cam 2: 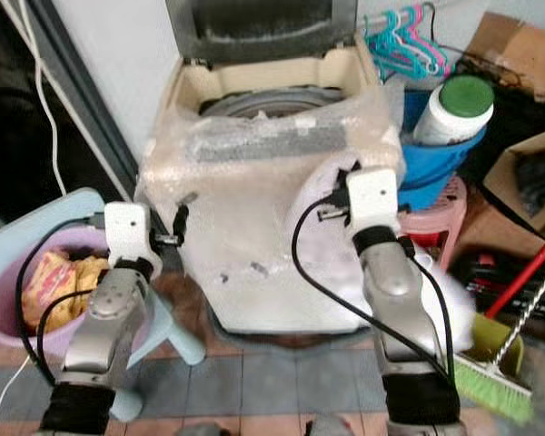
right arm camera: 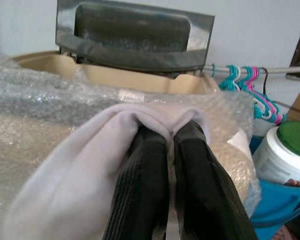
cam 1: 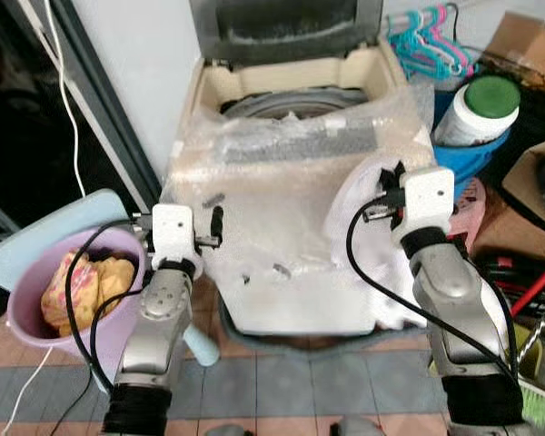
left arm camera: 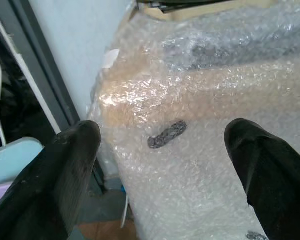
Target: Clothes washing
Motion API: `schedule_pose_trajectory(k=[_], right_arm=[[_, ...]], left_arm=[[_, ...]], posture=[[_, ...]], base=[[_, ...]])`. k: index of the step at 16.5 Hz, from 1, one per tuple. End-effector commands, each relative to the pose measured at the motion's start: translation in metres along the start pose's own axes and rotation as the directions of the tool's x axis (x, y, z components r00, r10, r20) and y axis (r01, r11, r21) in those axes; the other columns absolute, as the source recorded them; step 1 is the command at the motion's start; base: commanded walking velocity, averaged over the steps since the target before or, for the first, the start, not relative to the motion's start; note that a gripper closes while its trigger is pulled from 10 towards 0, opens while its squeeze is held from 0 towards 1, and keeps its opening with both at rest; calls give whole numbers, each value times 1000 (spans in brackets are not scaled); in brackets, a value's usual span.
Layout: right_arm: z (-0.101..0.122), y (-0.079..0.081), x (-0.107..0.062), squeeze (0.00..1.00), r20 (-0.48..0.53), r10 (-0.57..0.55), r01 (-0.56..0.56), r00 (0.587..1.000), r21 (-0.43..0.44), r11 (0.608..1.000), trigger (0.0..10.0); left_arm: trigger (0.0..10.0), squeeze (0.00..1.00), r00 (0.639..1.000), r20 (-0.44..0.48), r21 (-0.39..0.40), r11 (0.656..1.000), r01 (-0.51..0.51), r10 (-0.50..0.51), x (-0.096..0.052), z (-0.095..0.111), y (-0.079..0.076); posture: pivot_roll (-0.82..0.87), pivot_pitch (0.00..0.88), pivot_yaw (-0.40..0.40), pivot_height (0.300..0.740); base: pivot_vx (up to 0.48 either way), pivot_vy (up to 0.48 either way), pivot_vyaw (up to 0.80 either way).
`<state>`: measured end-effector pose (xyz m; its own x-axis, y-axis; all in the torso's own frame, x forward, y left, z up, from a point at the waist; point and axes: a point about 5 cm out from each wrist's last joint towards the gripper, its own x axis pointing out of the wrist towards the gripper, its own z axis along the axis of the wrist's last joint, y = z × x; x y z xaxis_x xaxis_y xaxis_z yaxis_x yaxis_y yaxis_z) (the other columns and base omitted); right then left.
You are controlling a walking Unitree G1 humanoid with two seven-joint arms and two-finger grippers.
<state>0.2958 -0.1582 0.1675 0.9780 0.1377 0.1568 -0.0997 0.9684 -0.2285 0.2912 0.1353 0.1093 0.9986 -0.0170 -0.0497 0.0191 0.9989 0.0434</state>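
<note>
The top-loading washing machine (cam 1: 291, 154) stands before me, wrapped in bubble wrap, its lid (cam 1: 282, 27) up and the drum opening (cam 1: 291, 102) showing. My right gripper (right arm camera: 171, 132) is shut on a white garment (right arm camera: 75, 175). It holds the garment against the machine's front right corner, below the rim, and the cloth (cam 1: 356, 195) hangs down from there. My left gripper (left arm camera: 162, 134) is open with nothing between its fingers, close to the machine's front left corner. At the left, a purple basin (cam 1: 23, 304) on a light blue stool (cam 1: 36, 238) holds yellow and pink clothes (cam 1: 82, 283).
Right of the machine are a blue bucket (cam 1: 472, 156) with a green-lidded white jar (cam 1: 480, 109), a pink stool (cam 1: 477, 207), hangers (cam 1: 431, 41), cardboard boxes (cam 1: 527, 45) and a broom (cam 1: 538, 377). A dark doorway and a white cable (cam 1: 64, 100) are on the left.
</note>
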Motion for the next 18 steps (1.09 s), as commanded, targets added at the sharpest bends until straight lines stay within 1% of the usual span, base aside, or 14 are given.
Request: schedule_pose_trajectory(k=[1, 4, 5, 6, 8, 9, 10, 11, 12, 13, 14, 16, 17, 18], right_arm=[[15, 9, 8, 0, 69, 41, -43, 997, 29, 999, 10000], [16, 12, 4, 0, 85, 61, -63, 994, 22, 998, 10000], [16, 12, 4, 0, 89, 65, -68, 994, 22, 997, 10000], [17, 14, 4, 0, 102, 77, -80, 992, 17, 997, 10000], [28, 16, 10, 0, 157, 148, -143, 977, -40, 989, 10000], [31, 16, 13, 0, 168, 163, -156, 972, -52, 986, 10000], [43, 14, 22, 0, 205, 212, -198, 956, -86, 976, 10000], [49, 16, 25, 0, 225, 268, -251, 937, -102, 963, 10000], [55, 15, 29, 0, 239, 290, -269, 927, -118, 956, 10000], [67, 11, 37, 0, 263, 308, -279, 914, -142, 950, 10000], [73, 7, 42, 0, 277, 306, -272, 911, -155, 950, 10000], [90, -7, 61, 0, 307, 281, -239, 910, -166, 957, 10000], [94, -11, 66, 0, 313, 270, -225, 910, -174, 959, 10000], [115, -26, 84, 0, 343, 233, -170, 910, -204, 964, 10000]], left_arm=[[10000, 0, 999, -11, 21, 999, -40, 40, 1, -1, 9], [10000, 0, 998, 0, 26, 998, -63, 63, -5, -3, 16], [10000, 0, 998, -1, 18, 997, -70, 70, -6, -4, 18], [10000, 0, 997, -5, 14, 997, -76, 76, -7, -5, 20], [10000, 0, 997, -9, 16, 997, -78, 78, -6, -5, 21], [10000, 0, 997, -9, 14, 997, -78, 78, -5, -5, 21], [10000, 0, 998, -4, 12, 997, -70, 70, -4, -4, 18], [10000, 0, 998, -2, 7, 998, -69, 69, -3, -3, 17], [10000, 0, 998, -2, 4, 998, -66, 66, -3, -3, 16], [10000, 0, 998, -2, 0, 998, -62, 62, -2, -3, 14], [10000, 0, 998, -3, -1, 998, -61, 61, -2, -4, 14], [10000, 0, 998, -4, -4, 998, -59, 59, -2, -4, 12], [10000, 0, 998, -4, -4, 998, -58, 58, -2, -4, 12], [10000, 0, 998, -2, -9, 998, -56, 56, -1, -4, 10]], posture=[[-78, 0, 109, 740], [-75, 0, 112, 740], [-75, 0, 115, 740], [-75, 0, 115, 740], [-74, 0, 115, 740], [-74, 0, 115, 740], [-78, 0, 114, 740], [-78, 0, 114, 740], [-77, 0, 110, 740], [-78, 0, 107, 740], [-78, 0, 107, 740], [-79, 0, 103, 740], [-79, 0, 102, 740], [-79, 0, 101, 740]], base=[[0, 0, 0], [0, 0, 0], [322, 0, 0], [398, 0, 613], [394, 0, 716], [401, 0, 694], [398, 0, 694], [401, 0, 688], [398, 0, 644], [394, 0, 600], [394, 0, 575], [394, 0, 484], [398, 0, 0], [390, 0, 0]])
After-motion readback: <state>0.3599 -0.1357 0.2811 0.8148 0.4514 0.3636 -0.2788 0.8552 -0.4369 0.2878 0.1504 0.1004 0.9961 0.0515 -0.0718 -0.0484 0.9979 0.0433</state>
